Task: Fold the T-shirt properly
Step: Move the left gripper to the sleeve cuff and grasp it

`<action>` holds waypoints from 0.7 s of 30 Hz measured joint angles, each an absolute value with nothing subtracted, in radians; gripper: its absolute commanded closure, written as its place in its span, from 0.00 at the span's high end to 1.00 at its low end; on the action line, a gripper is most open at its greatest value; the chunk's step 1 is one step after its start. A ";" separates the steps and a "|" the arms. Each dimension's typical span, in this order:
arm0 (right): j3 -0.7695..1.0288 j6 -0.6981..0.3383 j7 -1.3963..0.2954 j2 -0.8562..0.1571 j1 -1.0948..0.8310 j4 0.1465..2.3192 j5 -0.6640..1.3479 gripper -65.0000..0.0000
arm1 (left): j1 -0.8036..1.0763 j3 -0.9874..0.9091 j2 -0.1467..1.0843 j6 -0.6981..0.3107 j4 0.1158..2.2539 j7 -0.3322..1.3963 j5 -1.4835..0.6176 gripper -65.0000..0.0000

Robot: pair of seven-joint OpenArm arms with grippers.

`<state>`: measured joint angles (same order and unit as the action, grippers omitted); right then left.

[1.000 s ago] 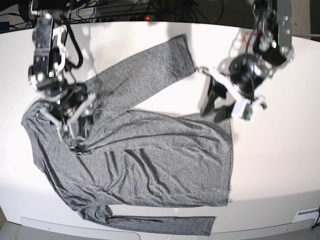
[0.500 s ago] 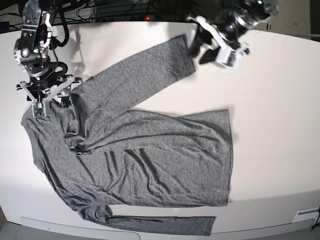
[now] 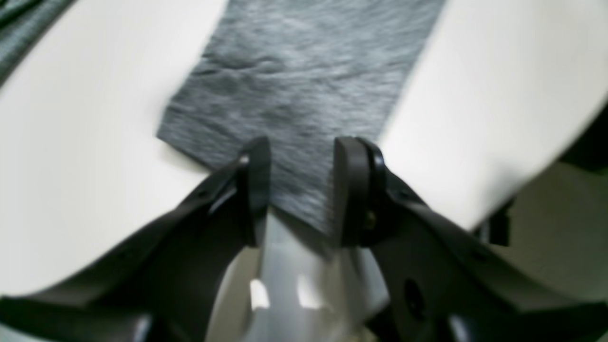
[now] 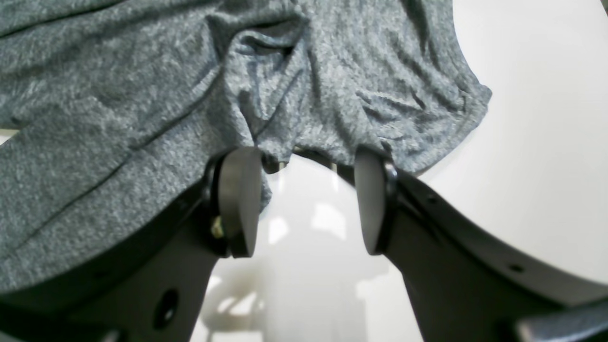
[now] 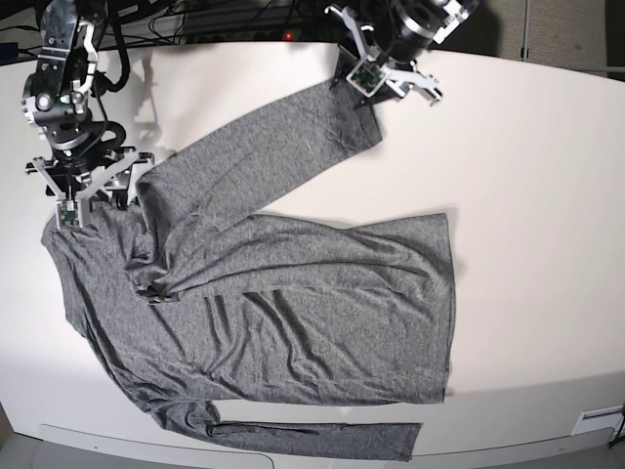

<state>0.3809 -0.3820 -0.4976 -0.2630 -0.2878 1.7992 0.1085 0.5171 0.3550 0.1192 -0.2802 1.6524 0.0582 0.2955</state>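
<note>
The heather-grey T-shirt (image 5: 293, 313) lies spread flat on the white table (image 5: 527, 195). One long sleeve (image 5: 264, 156) runs up and right to its cuff. The other sleeve (image 5: 312, 438) lies along the front edge. My left gripper (image 5: 376, 90) is open at the upper sleeve's cuff. In the left wrist view the gripper (image 3: 301, 190) has the cuff (image 3: 304, 95) lying between and beyond its fingers. My right gripper (image 5: 88, 191) is open at the shirt's upper left shoulder. In the right wrist view the gripper (image 4: 306, 199) hovers at the wrinkled fabric edge (image 4: 142, 95), holding nothing.
Cables and dark equipment (image 5: 195, 20) sit behind the table's back edge. The shirt's lower sleeve lies close to the table's front edge (image 5: 488, 451). Bare white table shows to the right of the shirt's hem.
My left arm has swung from the shirt's hem corner up and left to the upper sleeve's cuff. My right arm has moved up-left from the armpit fold to the shoulder edge.
</note>
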 measured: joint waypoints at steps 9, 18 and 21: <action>0.381 -0.382 -0.494 -0.263 -0.287 1.799 0.109 0.49 | 0.521 0.360 0.118 -0.287 1.612 0.025 0.352 0.34; 0.381 -0.382 -0.487 -0.263 -0.286 1.799 0.109 0.49 | 0.518 0.362 0.117 -0.288 1.612 0.022 0.422 0.00; 0.381 -0.382 -0.487 -0.263 -0.286 1.799 0.109 0.49 | 0.509 0.362 0.117 -0.288 1.612 0.025 0.422 0.00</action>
<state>0.3809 -0.3820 -0.4873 -0.2634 -0.2859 1.7992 0.1085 0.5091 0.3618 0.1165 -0.2878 1.6115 0.0254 0.4225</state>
